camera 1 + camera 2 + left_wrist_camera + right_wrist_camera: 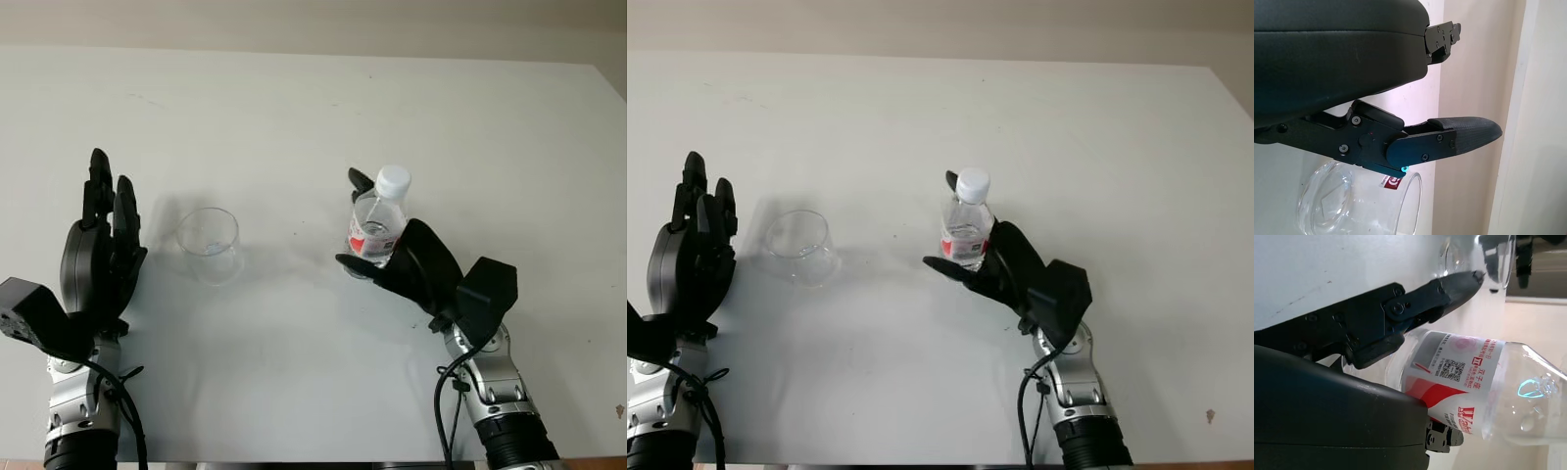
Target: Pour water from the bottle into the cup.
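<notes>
Forearms of silver metal with black cabling rise from the near edge of the white table (294, 392), one at each side. Right hand (397, 257) (black, three-fingered) sits right of centre with its fingers spread open around the small clear plastic water bottle (377, 223); a finger (359, 182) shows behind the bottle and another (945, 266) crosses low in front of it. The bottle stands upright on the table with its white cap (393, 181) still on and a red-and-white label (1459, 379) around its middle, the palm pressed against that label in the right wrist view. Left hand (98, 250) is open, holding nothing, just left of the clear plastic cup (209, 245) but apart from it. The cup stands upright on the table, well apart from the bottle, about level with it. Beyond both, the table runs bare to a pale wall (313, 24).
</notes>
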Motion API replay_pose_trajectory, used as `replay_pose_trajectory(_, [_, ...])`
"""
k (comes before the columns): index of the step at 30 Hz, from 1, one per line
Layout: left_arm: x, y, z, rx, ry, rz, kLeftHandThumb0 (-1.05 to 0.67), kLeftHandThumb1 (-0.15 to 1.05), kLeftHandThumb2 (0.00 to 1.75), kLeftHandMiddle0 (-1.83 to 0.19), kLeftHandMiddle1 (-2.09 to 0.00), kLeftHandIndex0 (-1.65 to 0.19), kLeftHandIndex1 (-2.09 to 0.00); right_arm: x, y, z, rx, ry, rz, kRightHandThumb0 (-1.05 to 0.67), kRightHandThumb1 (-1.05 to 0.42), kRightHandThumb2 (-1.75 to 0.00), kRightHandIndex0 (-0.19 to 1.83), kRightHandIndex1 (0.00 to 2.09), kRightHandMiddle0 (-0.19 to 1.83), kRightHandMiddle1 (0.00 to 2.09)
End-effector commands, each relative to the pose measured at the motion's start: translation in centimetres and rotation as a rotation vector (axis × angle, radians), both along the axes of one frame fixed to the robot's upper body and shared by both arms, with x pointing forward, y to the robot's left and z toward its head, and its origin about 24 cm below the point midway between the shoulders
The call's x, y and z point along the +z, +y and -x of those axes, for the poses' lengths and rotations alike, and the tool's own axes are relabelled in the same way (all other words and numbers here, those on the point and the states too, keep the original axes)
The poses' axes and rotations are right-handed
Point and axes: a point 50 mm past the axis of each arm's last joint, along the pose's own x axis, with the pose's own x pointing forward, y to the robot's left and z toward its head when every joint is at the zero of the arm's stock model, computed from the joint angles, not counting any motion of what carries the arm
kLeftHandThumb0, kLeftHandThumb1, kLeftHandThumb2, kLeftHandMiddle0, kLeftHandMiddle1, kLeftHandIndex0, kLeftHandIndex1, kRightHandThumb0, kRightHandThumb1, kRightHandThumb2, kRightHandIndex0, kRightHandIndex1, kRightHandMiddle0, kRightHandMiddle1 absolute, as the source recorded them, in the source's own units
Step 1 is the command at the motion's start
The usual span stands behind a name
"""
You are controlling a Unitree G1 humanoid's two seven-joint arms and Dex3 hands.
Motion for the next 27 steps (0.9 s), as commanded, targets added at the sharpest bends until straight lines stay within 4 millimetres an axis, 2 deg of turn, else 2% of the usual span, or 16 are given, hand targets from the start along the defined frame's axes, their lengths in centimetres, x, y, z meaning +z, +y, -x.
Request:
replay_pose_trajectory(1, [-0.2, 0.3, 0.2, 0.004, 0.006, -0.002, -0.74, 1.05, 0.57, 0.19, -0.01, 0.19, 0.00, -1.6, -1.2, 0.5, -0.076, 0.022, 0.043, -0.96, -0.96, -0.06, -0.19, 0.00, -0.19, 0.00])
replay_pose_trajectory(6, [-0.1, 0.3, 0.2, 0.004, 0.006, -0.004, -0.73, 1.05, 0.57, 0.19, 0.00, 0.19, 0.00, -1.7, -2.0, 0.2, -0.188, -0.025, 0.041, -1.00, -1.00, -0.07, -0.19, 0.00, -0.19, 0.00])
replay_pose_trajectory(12, [-0.3, 0.2, 0.1, 0.002, 0.006, 0.000, -0.72, 1.05, 0.57, 0.19, 0.00, 0.19, 0.00, -1.6, -2.4, 0.1, -0.214, -0.053, 0.008, -0.98, -1.01, -0.06, -0.19, 0.00, -0.19, 0.00])
replay_pose_trajectory(22, [-0.2, 0.3, 0.4, 0.011, 0.001, -0.004, -0.72, 1.05, 0.57, 0.19, -0.02, 0.19, 0.00, -1.0, -2.3, 0.6, -0.128, -0.072, -0.084, -0.94, -1.01, -0.06, -0.19, 0.00, -0.19, 0.00])
replay_pose_trajectory(27, [-0.3, 0.3, 1.1, 0.021, 0.004, -0.004, -0.71, 1.05, 0.57, 0.19, -0.03, 0.19, 0.00, -0.4, -1.2, 1.9, -0.052, -0.096, -0.071, -0.96, -1.00, -0.05, -0.19, 0.00, -0.19, 0.00])
